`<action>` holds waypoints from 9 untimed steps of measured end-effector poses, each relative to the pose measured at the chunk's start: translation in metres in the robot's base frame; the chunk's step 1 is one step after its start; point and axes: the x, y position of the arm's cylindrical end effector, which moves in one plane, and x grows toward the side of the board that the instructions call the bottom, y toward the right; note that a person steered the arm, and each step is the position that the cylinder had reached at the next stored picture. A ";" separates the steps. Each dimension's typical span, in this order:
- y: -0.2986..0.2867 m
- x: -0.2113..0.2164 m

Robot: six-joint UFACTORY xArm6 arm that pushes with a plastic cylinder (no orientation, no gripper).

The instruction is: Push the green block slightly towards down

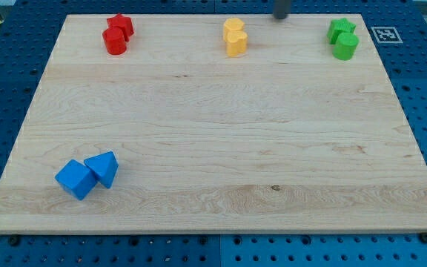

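Observation:
Two green blocks sit touching at the board's top right: a star-shaped one (340, 30) and a round cylinder (345, 46) just below it. My tip (281, 15) is at the view's top edge, between the yellow blocks and the green blocks, about 80 px left of the green star and touching neither. Only the rod's lower end shows.
Two yellow blocks (235, 37) touch at the top middle. A red star (121, 26) and a red cylinder (114, 41) touch at the top left. A blue cube (75, 179) and a blue triangular block (103, 168) touch at the bottom left. The wooden board (213, 133) lies on a blue pegboard.

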 end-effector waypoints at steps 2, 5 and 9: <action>0.120 0.005; 0.079 0.030; 0.100 0.138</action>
